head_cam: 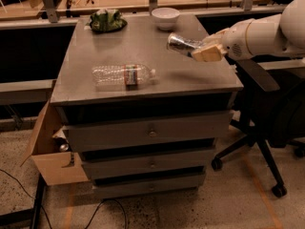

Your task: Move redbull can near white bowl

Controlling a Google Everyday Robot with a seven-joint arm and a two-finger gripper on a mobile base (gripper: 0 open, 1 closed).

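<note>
The redbull can is a slim shiny silver can, held on its side above the grey cabinet top, tilted with its free end pointing left. My gripper reaches in from the right on a white arm and is shut on the can's right end. The white bowl stands upright at the back edge of the top, a short way behind and left of the can.
A clear water bottle with a red-and-white label lies on its side at mid-left. A dark plate with a green bag sits at the back left. A black office chair stands right of the cabinet, a cardboard box to the left.
</note>
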